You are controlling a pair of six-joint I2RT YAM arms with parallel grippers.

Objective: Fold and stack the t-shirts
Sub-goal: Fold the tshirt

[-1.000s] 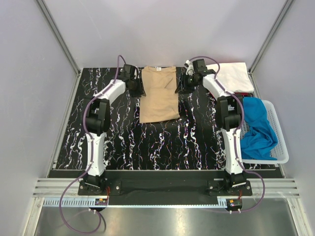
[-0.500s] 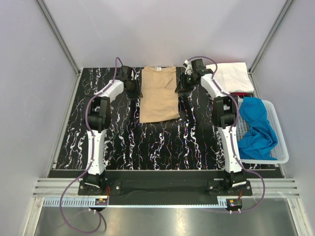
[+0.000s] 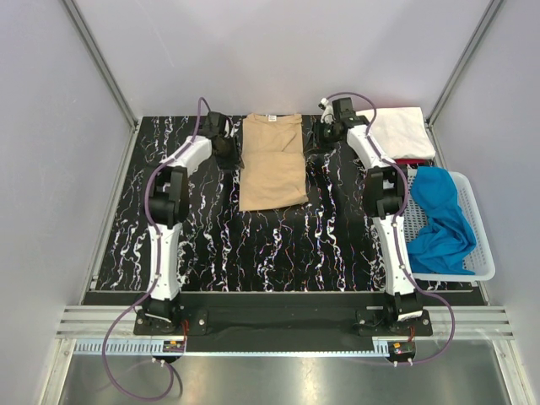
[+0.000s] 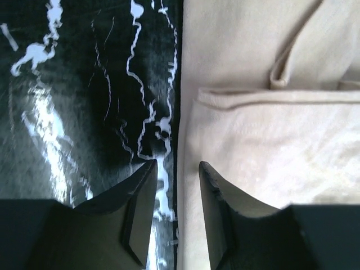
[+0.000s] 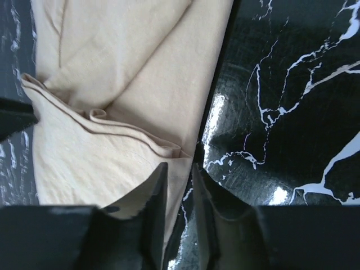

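Observation:
The tan t-shirt (image 3: 272, 160) lies folded into a long strip at the back middle of the table. My left gripper (image 3: 228, 153) is at its left edge. In the left wrist view the gripper (image 4: 178, 164) is slightly open, and its jaws straddle the shirt's left edge (image 4: 264, 146) without pinching it. My right gripper (image 3: 318, 139) is at the shirt's right edge. In the right wrist view the gripper (image 5: 178, 166) is narrowly open over the hem of the shirt (image 5: 112, 129). The white t-shirt (image 3: 396, 131) lies folded at the back right on the red one (image 3: 419, 161). The blue t-shirt (image 3: 440, 221) is crumpled in the basket.
A white plastic mesh basket (image 3: 479, 245) stands at the right edge of the black marbled table (image 3: 278, 245). Grey walls and metal rails enclose the table at the back and sides.
Both grippers have come down slightly at the tan shirt's sides, and the right one has shifted slightly toward the back. The shirt has not moved.

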